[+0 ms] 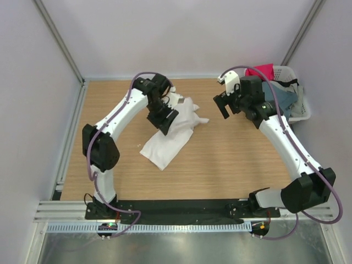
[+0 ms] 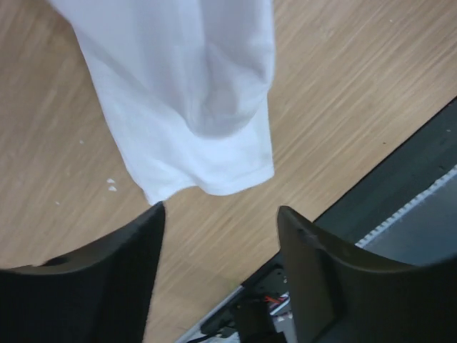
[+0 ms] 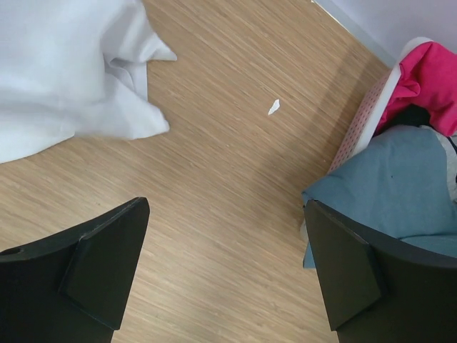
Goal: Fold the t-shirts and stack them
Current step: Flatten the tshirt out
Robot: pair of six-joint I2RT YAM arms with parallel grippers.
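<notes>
We see the white t-shirt crumpled at centre frame on the table, with the left gripper over it, jaws parted and empty. The right gripper gapes empty near the upper-right basket.

T-shirts, three seen: white shirt, slate blue shirt, red-pink shirt; maybe more buried. Basket: one.
</notes>
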